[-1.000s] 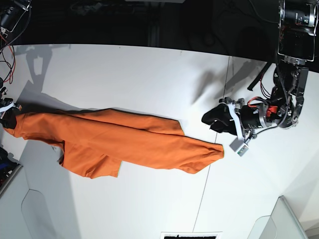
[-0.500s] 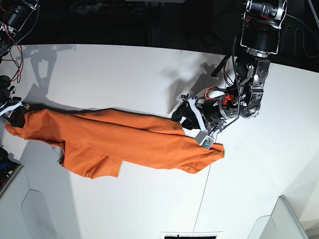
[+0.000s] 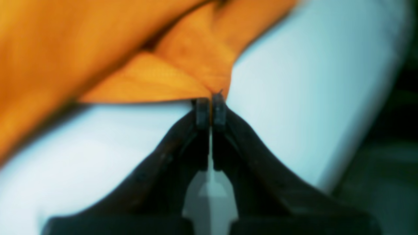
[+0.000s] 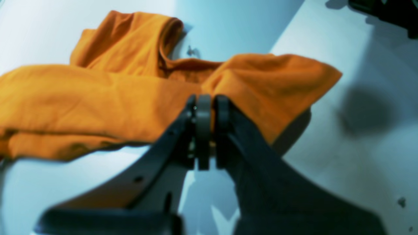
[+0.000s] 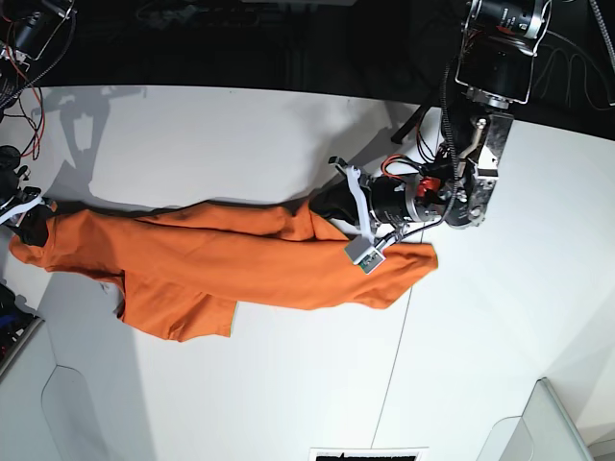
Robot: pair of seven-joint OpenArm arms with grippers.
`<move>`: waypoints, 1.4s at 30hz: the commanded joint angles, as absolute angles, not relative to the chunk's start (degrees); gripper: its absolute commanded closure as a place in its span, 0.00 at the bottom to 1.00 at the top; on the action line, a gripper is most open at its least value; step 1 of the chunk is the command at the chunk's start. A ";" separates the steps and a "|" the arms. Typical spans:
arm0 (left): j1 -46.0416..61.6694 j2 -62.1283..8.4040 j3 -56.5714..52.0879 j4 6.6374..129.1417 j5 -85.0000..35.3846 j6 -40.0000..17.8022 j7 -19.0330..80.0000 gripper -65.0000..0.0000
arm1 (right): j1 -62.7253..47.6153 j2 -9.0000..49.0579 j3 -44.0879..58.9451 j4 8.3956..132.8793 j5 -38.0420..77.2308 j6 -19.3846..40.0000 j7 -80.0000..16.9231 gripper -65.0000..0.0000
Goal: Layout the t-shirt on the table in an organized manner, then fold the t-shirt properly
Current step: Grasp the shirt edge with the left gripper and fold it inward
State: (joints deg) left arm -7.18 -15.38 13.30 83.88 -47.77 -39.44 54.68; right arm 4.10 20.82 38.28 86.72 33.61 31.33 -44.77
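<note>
White and matte, the broad flat counter (image 5: pixel 240 384) carried a bright orange short-sleeved fabric t-shirt (image 5: pixel 221 269), drawn out long between both arms, probably so it could be spread flat. The left gripper (image 3: pixel 211 109) had its jaws clamped on a cloth edge, forearm reaching low over the shirt. The right gripper (image 4: pixel 207 114) pinched the opposite end.

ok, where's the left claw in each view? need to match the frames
Base: left claw right of centre, shut on the t-shirt at its upper edge.
Left wrist: bottom centre, tips pinching an orange fold just above them.
Right wrist: not clearly in it; only dark hardware shows at the top right corner.
Shared landmark: the orange t-shirt on the white table.
</note>
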 commanded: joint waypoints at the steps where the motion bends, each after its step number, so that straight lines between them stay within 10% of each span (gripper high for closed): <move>1: -8.38 -17.10 13.06 86.65 -52.51 -40.00 55.92 1.00 | 4.91 22.15 38.61 87.64 34.70 31.51 -43.07 1.00; 11: -8.40 -31.40 13.06 101.54 -75.79 -40.00 70.37 1.00 | 4.95 22.04 38.61 87.64 34.74 31.51 -43.07 1.00; 19: -8.27 -28.99 13.06 103.66 -77.80 -40.00 70.76 1.00 | 4.91 22.02 38.61 87.64 34.26 31.51 -43.07 1.00; 31: -17.34 -21.47 13.06 66.94 -56.47 -40.00 54.43 1.00 | 5.19 21.85 38.54 87.64 33.43 31.51 -42.61 1.00; 42: -18.11 -25.78 13.06 64.45 -60.12 -40.00 55.92 0.81 | 5.19 21.74 38.54 87.64 36.05 31.51 -42.68 1.00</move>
State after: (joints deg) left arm -16.88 -24.80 13.34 63.68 -59.81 -39.72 56.21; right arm 4.32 20.58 38.26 86.72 35.11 31.35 -44.18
